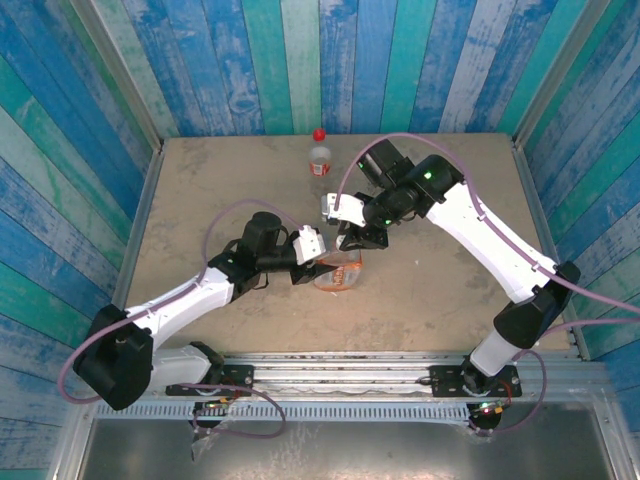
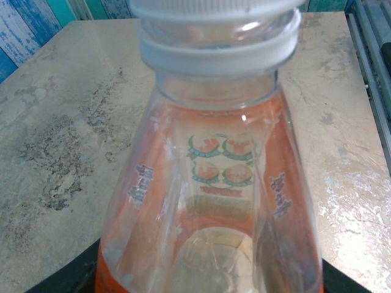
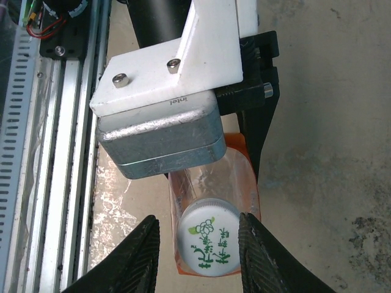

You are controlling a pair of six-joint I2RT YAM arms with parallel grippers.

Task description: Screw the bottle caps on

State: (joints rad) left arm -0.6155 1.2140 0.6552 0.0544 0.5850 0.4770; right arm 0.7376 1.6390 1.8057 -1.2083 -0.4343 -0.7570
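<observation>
**A:** How would the orange bottle [image 2: 214, 201] handle?

**B:** Probably light. The walls are thin and clear, so a hard squeeze would likely dent it, and it looks smooth enough to spin under a twist. High on the body seems the sensible hold, and there the left gripper [image 1: 328, 262] has it clamped, over the middle of the table [image 1: 200, 200]. The white cap [image 3: 209, 243] sits on the neck; being small and stiff, it is best pinched at its rim.

**A:** And the right arm?

**B:** It reaches in from the right, elbow bent, wrist tipped over the neck. The right gripper [image 3: 198, 218] straddles the cap, one finger [image 3: 256, 250] against the rim. Whether it actually bites cannot be told.

**A:** The other bottle?

**B:** The small bottle [image 1: 319, 160] stands at the far edge, red cap [image 1: 319, 134] on top, well apart.
</observation>
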